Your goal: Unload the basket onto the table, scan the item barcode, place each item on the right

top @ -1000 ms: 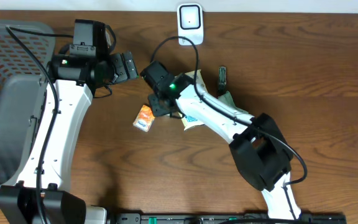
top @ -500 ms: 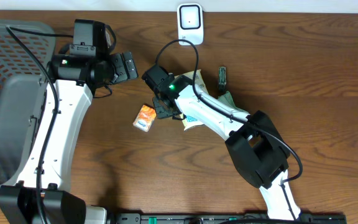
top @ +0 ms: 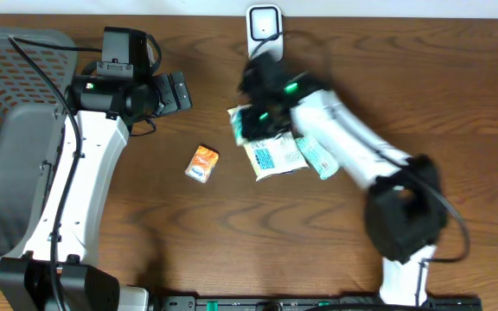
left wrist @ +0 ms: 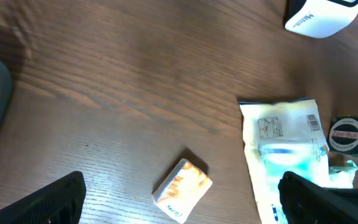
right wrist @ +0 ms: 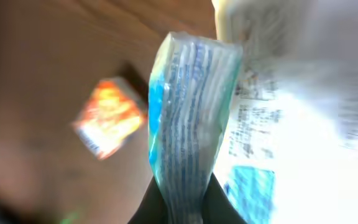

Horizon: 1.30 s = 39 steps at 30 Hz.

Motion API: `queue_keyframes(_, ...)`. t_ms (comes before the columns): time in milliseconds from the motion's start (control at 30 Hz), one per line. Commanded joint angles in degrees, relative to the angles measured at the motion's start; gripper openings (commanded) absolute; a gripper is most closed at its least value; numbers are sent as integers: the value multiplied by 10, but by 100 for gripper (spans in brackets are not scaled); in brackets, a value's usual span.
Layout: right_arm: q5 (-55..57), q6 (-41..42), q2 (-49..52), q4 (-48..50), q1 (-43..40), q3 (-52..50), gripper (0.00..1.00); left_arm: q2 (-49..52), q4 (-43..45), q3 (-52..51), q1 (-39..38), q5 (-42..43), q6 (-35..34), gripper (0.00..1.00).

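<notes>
**Right gripper pinches a striped packet near the scanner**

Overhead: the right gripper (top: 251, 121) is blurred. It is pressed onto a blue-and-white striped plastic packet (top: 239, 119) and holds it over the brown wooden table (top: 456, 104). The packet is near the white box-shaped scanner (top: 264, 22) at the far edge, but apart from it. Just beside the packet, a flat white printed pouch (top: 272, 159) lies on the table, with a pale teal sachet (top: 320, 157) against its right side. A small orange carton (top: 202, 163) lies apart to their left. The left gripper (top: 177, 90) hangs with its jaws spread wide and nothing between them. A grey mesh basket (top: 7, 130) sits at the left edge.

Left wrist: the two dark fingers (left wrist: 51, 199) stand far apart at the lower corners, with the orange carton on the wood between them. The white pouch lies to the right, and a dark rectangular pack with a round label sits just beside its right edge — what it is I cannot tell.

Right wrist: dark fingertips (right wrist: 149, 208) clamp the lower edge of the packet, which stands upright — the orange carton and white pouch are blurred behind it
</notes>
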Motion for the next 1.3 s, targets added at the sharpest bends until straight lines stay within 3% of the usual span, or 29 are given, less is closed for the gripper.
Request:
queue_keyframes(0, -232, -124, -46, -27, -83, 1, 1, 4, -1, 4, 0, 5, 2, 98)
queue_keyframes(233, -470, -255, -36, -100, -202, 0, 1, 4, -1, 4, 0, 5, 2, 98)
queue_keyframes(533, -654, -280, -35, -113, -290, 0, 1, 4, -1, 4, 0, 5, 2, 98)
queue_keyframes(700, -668, -231, -35, -112, -324, 0, 1, 4, -1, 4, 0, 5, 2, 98)
queue_keyframes(900, -667, -235, -35, -121, -345, 0, 1, 4, -1, 4, 0, 5, 2, 98)
queue_keyframes(1033, -570, -254, -35, -124, -342, 0, 1, 4, -1, 4, 0, 5, 2, 98)
queue_keyframes(1200, -239, -192, -35, -170, -329, 0, 1, 4, -1, 4, 0, 5, 2, 98)
queue_keyframes(1267, -155, -171, -35, -175, -329, -4, 1, 4, -1, 4, 0, 5, 2, 98)
